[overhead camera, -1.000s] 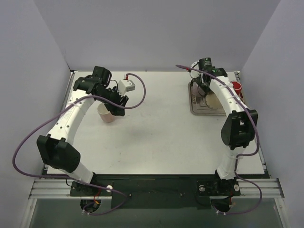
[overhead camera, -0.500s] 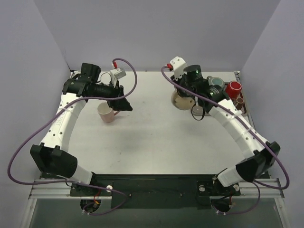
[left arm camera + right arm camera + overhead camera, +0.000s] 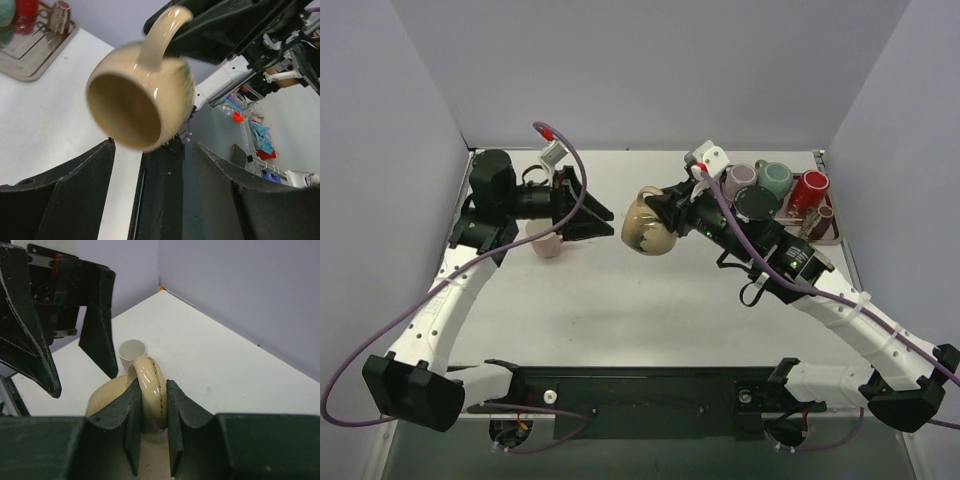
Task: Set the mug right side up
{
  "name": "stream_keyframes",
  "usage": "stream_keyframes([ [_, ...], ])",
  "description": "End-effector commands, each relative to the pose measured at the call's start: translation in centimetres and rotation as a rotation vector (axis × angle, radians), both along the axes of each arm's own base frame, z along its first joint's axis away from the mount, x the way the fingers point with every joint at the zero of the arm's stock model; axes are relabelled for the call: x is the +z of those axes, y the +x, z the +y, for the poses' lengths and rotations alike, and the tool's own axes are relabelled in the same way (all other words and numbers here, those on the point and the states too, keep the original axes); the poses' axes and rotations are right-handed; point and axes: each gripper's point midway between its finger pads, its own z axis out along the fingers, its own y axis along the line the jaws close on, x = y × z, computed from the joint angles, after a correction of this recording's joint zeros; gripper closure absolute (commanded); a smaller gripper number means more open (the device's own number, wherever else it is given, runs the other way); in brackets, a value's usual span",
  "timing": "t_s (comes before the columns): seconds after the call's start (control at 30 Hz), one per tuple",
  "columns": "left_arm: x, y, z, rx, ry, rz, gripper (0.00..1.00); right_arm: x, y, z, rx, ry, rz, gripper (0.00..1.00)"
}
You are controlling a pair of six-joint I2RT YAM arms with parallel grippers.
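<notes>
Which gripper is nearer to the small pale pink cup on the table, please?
Left: the left gripper is open just beside the pink cup; the right gripper, clamping the handle of a cream mug, sits farther off.

Left gripper (image 3: 592,224) partly hides the pink cup (image 3: 546,247).

The mug (image 3: 648,232) is showing a glossy cream glaze with dark speckling and a green smear. The small cup (image 3: 546,243) is looking pale pink. Beyond, a mauve mug (image 3: 740,179), a teal mug (image 3: 776,177) and a red mug (image 3: 811,187) are standing out against the white table (image 3: 620,310).
</notes>
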Motion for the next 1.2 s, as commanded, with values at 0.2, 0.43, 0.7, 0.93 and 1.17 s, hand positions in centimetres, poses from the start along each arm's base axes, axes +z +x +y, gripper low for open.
stream_keyframes([
  [0.2, 3.3, -3.8, -3.0, -0.17, -0.085, -0.093, 0.27, 7.8, -2.7, 2.5, 0.108, 0.285, -0.139, 1.0],
  [0.43, 2.4, -3.8, -3.9, -0.191, -0.085, -0.029, 0.79, 6.6, -1.4, 2.8, 0.065, 0.284, -0.138, 1.0],
  [0.7, -3.7, 2.7, -2.4, 0.099, 0.266, -0.148, 1.0, -1.5, 3.5, -1.3, -0.191, 0.086, 0.043, 0.45],
  [0.93, -17.3, 9.7, 3.0, 0.336, 0.921, -0.156, 1.0, -11.0, 8.3, -14.1, -0.769, -0.19, 0.241, 0.13],
  [1.17, -24.3, 10.9, 2.9, 0.253, 1.173, -0.105, 1.0, -15.0, 8.7, -19.8, -0.944, -0.295, 0.332, 0.13],
])
